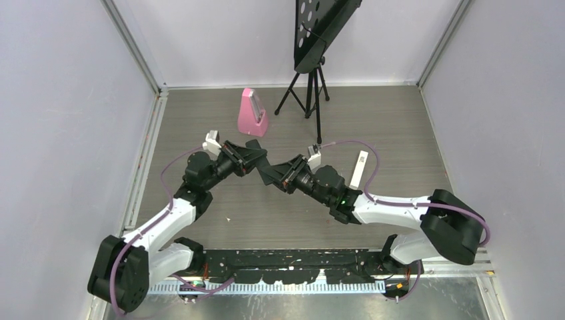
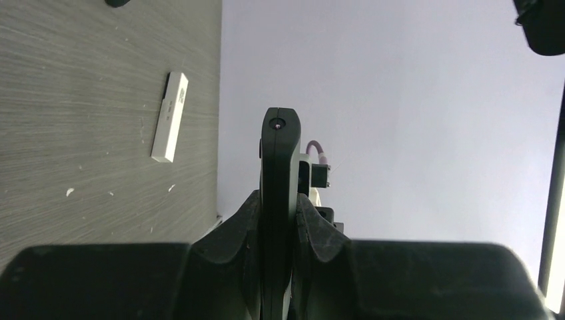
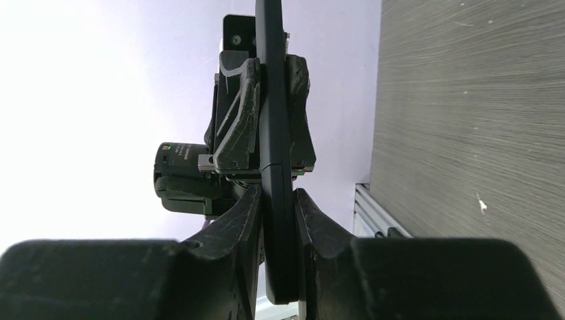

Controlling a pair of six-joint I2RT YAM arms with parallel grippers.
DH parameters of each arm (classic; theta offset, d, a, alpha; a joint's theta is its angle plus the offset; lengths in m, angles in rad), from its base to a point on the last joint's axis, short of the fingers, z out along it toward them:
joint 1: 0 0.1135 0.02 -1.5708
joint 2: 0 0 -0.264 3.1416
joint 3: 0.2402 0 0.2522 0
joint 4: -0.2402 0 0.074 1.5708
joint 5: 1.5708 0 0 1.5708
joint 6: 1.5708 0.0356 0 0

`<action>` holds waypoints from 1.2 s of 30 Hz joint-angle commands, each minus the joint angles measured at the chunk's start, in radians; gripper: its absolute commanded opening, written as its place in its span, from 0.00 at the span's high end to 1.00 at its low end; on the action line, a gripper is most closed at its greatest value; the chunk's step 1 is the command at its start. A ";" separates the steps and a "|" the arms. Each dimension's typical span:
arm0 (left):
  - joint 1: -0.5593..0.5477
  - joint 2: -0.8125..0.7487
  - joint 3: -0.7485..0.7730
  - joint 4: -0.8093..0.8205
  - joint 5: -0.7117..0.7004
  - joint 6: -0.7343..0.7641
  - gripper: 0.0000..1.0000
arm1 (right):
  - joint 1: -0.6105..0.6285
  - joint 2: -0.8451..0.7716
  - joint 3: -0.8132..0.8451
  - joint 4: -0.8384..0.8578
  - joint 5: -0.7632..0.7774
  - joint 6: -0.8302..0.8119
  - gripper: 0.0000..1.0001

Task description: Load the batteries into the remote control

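Your right gripper (image 3: 278, 200): pinching the remote control (image 3: 274, 127), centre frame | your left gripper (image 2: 278, 203): clamped on it too | white remote (image 2: 170, 117): flat on table (image 2: 80, 60), upper left

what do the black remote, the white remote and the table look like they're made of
black remote: probably hard plastic, matte, with a smooth moulded edge. white remote: likely plastic too, smooth and evenly coloured. table: grey wood-grain streaks, perhaps laminate rather than solid wood; can't tell.
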 commanded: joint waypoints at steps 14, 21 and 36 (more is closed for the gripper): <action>-0.027 -0.078 0.038 0.215 0.327 0.071 1.00 | -0.096 0.078 0.062 0.015 -0.179 -0.242 0.78; -0.027 -0.018 0.075 0.252 0.387 0.045 1.00 | -0.102 0.049 0.068 -0.007 -0.245 -0.331 0.75; -0.024 0.041 0.083 0.227 0.384 0.120 1.00 | -0.121 -0.124 0.052 -0.144 -0.318 -0.386 0.40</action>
